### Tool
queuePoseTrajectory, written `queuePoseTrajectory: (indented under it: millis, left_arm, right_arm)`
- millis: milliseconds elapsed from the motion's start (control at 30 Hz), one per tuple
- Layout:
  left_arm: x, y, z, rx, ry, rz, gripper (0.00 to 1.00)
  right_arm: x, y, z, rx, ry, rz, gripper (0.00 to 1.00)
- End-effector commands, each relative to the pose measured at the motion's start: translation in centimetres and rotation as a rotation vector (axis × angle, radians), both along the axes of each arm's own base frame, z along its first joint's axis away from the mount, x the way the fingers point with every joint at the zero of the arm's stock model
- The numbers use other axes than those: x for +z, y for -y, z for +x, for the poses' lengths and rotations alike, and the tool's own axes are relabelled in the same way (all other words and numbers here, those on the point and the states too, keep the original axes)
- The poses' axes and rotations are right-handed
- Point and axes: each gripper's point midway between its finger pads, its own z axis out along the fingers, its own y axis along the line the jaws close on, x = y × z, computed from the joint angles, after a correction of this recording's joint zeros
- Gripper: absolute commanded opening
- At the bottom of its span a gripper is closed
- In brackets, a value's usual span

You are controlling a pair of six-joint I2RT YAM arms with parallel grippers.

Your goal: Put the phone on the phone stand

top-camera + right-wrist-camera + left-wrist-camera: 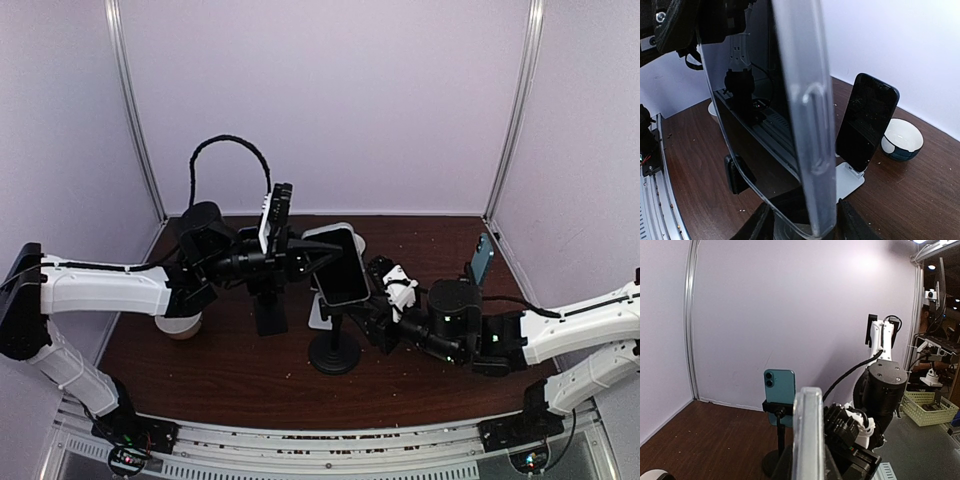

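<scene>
A phone in a clear case (342, 268) stands tilted on top of the black phone stand (334, 355) at the table's middle. My left gripper (308, 262) is shut on the phone's left edge. In the left wrist view the phone (807, 430) shows edge-on between the dark fingers of that gripper (807, 465). My right gripper (370, 300) reaches in from the right at the stand's head. In the right wrist view its fingers (760, 220) flank the phone's (765, 125) lower end and the dark holder behind it. The holder itself is mostly hidden.
A teal phone on a black stand (483, 258) stands at the back right; it also shows in the left wrist view (779, 392). A black phone on a white stand (867, 122) and a bowl (900, 139) sit behind. Another black stand (270, 310) and a white cup (180, 325) are to the left.
</scene>
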Motion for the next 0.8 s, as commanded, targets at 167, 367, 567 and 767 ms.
queuePoseTrajectory:
  millis: [167, 367, 567, 767]
  left_arm:
    - [1.6, -1.0, 0.5, 0.054, 0.039, -0.069, 0.00]
    - [-0.3, -1.1, 0.7, 0.076, -0.011, 0.037, 0.00]
    - [-3.5, -1.8, 2.3, 0.196, -0.119, 0.274, 0.00]
    - [-6.1, -1.4, 2.4, 0.237, -0.188, 0.419, 0.00]
  right_arm:
    - [0.8, 0.3, 0.6, -0.052, 0.009, 0.026, 0.30]
    - [0.3, 0.8, 0.6, -0.068, -0.004, 0.006, 0.15]
    - [-0.1, 2.1, 0.9, -0.121, -0.028, 0.033, 0.04]
    - [-0.4, 2.4, 1.2, -0.157, -0.051, 0.033, 0.00]
